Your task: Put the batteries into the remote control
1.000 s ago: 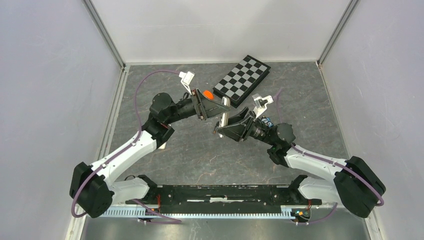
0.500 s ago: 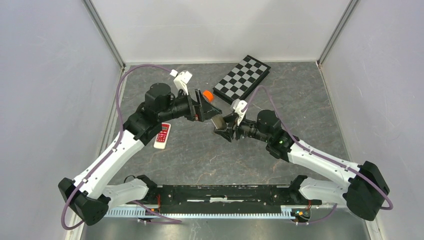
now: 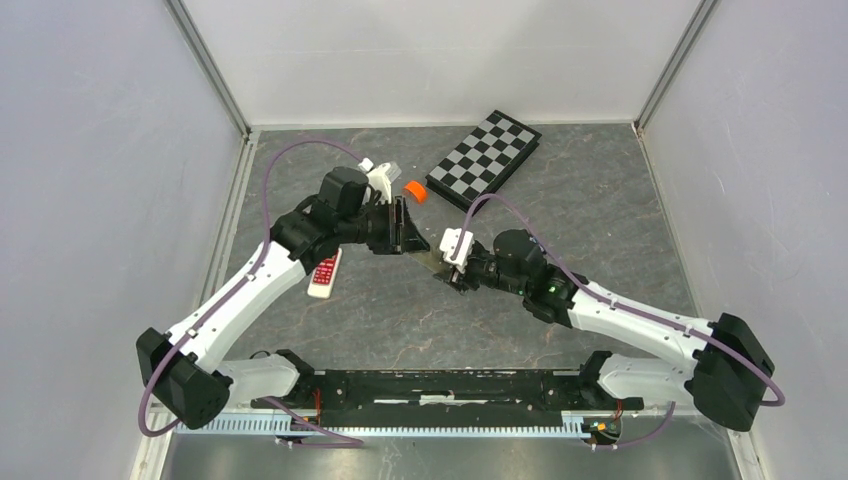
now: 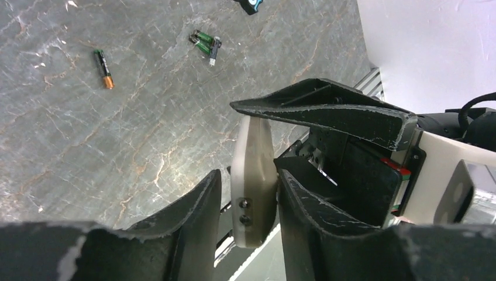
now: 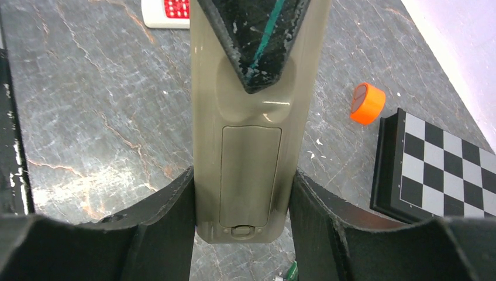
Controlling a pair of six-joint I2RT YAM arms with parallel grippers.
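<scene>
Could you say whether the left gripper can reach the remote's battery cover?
Probably yes: the battery cover lies bare; the right gripper holds only the remote's edges, with the left gripper just beyond.

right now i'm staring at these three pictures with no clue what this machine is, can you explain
Two robot arms stand at a table's near edge, each ending in a two-finger gripper. One picture looks down from above; the other two come from wrist cameras. The right gripper holds a beige remote, its battery cover shut. The left gripper straddles the remote's other end; whether it grips is unclear. On the table lie four batteries, an orange roll, a chequered board and a red-buttoned keypad.
</scene>
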